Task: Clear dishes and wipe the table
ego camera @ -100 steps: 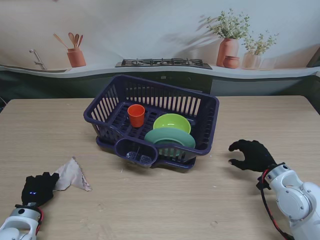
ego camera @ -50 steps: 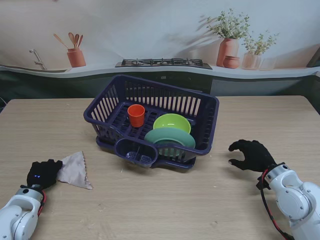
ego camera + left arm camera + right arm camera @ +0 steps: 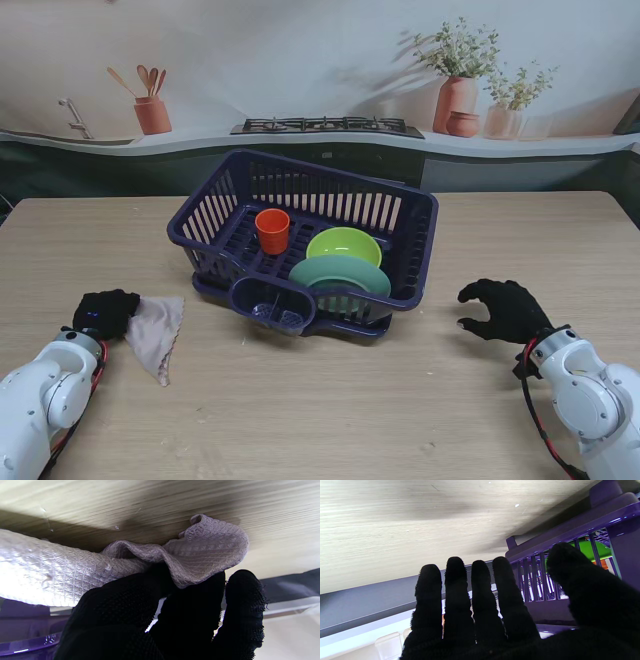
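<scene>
My left hand [image 3: 105, 312] is shut on a pale grey-pink cloth [image 3: 157, 332] that lies spread on the wooden table [image 3: 320, 420], left of the rack. The left wrist view shows the cloth [image 3: 175, 552] pinched between my black-gloved fingers [image 3: 195, 610] and pressed to the table top. A purple dish rack [image 3: 400, 212] stands mid-table, holding an orange cup [image 3: 272, 230], a lime green bowl [image 3: 344, 245] and a pale green plate [image 3: 339, 275]. My right hand [image 3: 503, 308] hovers right of the rack, open and holding nothing; its fingers [image 3: 456, 600] are straight and side by side, with the rack wall [image 3: 570, 537] beside them.
The rack's front cutlery cup [image 3: 276, 305] faces me. Behind the table's far edge runs a counter with a stove [image 3: 327, 126], a utensil pot [image 3: 153, 113] and potted plants [image 3: 457, 90]. Bare wood lies between the rack and me.
My left hand has slid away from me and a little to the right, dragging the cloth across the table toward the rack. The right hand has stayed put.
</scene>
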Motion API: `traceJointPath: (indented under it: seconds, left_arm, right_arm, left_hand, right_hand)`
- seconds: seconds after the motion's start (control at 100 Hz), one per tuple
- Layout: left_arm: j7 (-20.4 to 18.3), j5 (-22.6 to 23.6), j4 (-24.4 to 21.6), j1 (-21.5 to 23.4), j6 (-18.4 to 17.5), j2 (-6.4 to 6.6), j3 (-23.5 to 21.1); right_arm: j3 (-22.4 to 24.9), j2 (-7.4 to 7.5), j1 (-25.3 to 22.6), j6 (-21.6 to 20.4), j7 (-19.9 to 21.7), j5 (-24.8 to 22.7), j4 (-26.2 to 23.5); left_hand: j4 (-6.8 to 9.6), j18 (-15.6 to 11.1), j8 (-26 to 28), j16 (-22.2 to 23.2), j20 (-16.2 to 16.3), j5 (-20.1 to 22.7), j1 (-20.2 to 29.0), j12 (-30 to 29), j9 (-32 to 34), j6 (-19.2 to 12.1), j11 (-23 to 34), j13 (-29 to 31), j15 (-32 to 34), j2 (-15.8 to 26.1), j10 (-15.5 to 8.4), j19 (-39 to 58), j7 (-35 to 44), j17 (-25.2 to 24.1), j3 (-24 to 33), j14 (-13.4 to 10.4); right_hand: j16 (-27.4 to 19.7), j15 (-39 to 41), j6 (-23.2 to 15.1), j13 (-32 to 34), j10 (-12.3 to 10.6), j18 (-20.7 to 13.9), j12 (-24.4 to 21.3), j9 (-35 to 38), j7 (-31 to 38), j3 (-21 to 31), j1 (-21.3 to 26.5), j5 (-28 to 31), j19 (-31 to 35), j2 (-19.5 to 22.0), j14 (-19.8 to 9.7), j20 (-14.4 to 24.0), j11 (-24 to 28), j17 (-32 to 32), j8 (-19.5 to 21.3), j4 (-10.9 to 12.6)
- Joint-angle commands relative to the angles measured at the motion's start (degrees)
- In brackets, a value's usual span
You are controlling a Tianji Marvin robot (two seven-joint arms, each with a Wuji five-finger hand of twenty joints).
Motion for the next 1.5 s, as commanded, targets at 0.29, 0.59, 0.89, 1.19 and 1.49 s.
traceJointPath:
  seconds: [0.29,0.59,0.89,1.19,1.49]
  left_arm:
    - [-2.0,1.9,-7.8,9.8,2.1,-0.66,-3.4]
    - [2.2,3.3,-14.4,20.7,6.9,-1.85,-7.2]
    - [5.8,4.4,-15.5,23.9,7.7,-2.18,-9.3]
    - [4.7,3.1,-9.5,14.0,5.2,-1.41,-5.5]
    - [5.3,0.8,1.2,-0.3,1.7,-0.41,0.4]
  right_arm:
    - [0.0,0.02,-0.3,-0.1,0.6,-0.1,0.0]
    - [0.0,0.00,-0.3,-0.1,0.7,0.3,-0.1]
    - [-0.3,0.03,-0.2,-0.1,0.9,0.3,0.0]
    - [-0.5,0.03,-0.2,0.3,0.9,0.2,0.0]
    - [-0.5,0.01,-0.2,0.9,0.5,-0.2,0.0]
  left_hand:
    - [0.02,4.2,-2.5,-0.1,1.1,2.9,1.2,-0.3,0.4,-0.7,-0.1,-0.8,0.2,0.4,0.9,1.9,-3.8,-0.5,0.6,0.8]
    - [0.08,4.2,-2.6,0.0,1.3,3.1,1.4,-0.4,0.5,-0.1,-0.2,-0.9,0.2,0.4,1.4,2.0,-4.0,-0.5,0.6,1.4]
    - [0.14,4.2,-2.6,0.1,1.6,3.3,1.4,-0.4,0.7,0.1,-0.3,-0.6,0.2,0.3,1.7,2.1,-4.2,0.0,0.6,1.6]
    - [-0.03,4.2,-2.6,0.1,1.7,2.7,1.0,-0.2,0.6,0.0,-0.1,0.0,0.5,0.5,1.8,2.5,-4.3,1.2,0.5,1.1]
    - [-0.28,4.2,-3.2,0.0,1.4,2.0,0.6,-0.1,0.3,-0.1,0.4,0.3,0.7,0.7,1.6,2.9,-3.9,2.1,0.5,0.6]
  right_hand:
    - [-0.2,0.0,-0.3,-0.8,-0.4,0.0,-0.6,-0.1,-0.2,-0.4,-0.5,0.2,-0.2,0.2,0.6,-0.3,-0.4,-0.7,0.2,0.7]
    - [-0.2,0.0,-0.3,-0.9,-0.3,0.0,-0.6,-0.1,-0.2,-0.6,-0.6,0.2,-0.2,0.2,0.7,-0.3,-0.4,-0.7,0.2,0.7]
    - [-0.2,0.0,-0.3,-0.9,-0.3,0.0,-0.6,-0.1,-0.3,-0.7,-0.5,0.2,-0.2,0.3,0.7,-0.2,-0.4,-0.6,0.3,0.7]
    - [-0.2,0.0,-0.3,-0.9,-0.3,0.1,-0.5,0.0,-0.3,-0.7,-0.6,0.2,-0.2,0.3,0.6,-0.2,-0.4,-0.7,0.3,0.7]
    - [-0.2,0.0,-0.3,-0.9,-0.4,0.0,-0.5,0.0,-0.3,-0.6,-0.6,0.2,-0.2,0.2,0.7,-0.2,-0.4,-0.7,0.3,0.7]
